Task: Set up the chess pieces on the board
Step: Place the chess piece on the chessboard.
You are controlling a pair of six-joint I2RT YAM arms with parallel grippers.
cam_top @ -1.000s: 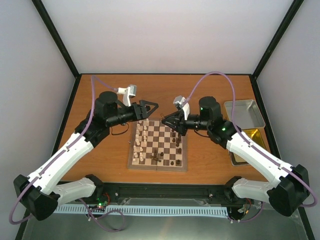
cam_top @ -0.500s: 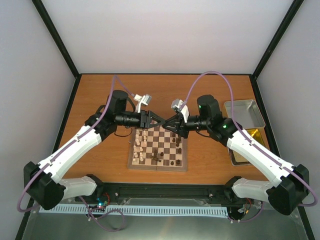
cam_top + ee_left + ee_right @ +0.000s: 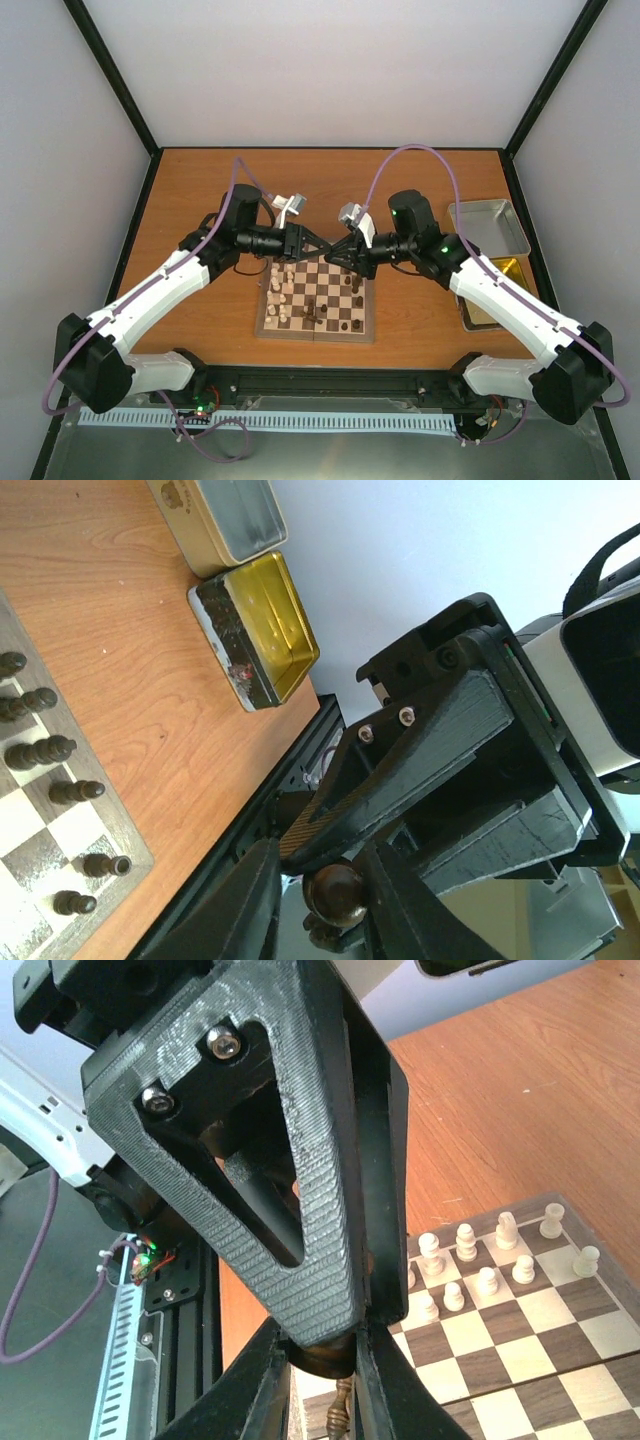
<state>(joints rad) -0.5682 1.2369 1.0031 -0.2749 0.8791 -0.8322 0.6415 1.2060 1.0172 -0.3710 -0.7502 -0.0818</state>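
Right pincer (image 3: 337,250) clamps a round-headed, glossy dark wooden piece (image 3: 335,893) in mid-air over the checked board's (image 3: 314,338) 12 o'clock edge. Left pincer (image 3: 318,244), a second ago wide open at 10 o'clock, now closely flanks it; grip cannot be told. Wood-grain surface (image 3: 200,185).

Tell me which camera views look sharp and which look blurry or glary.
Top external view: evenly lit, sharp, faint shadows. Left wrist view: the gold tin glints, the left end effector looks soft. Right wrist view: the board is sharp, the right end effector too.
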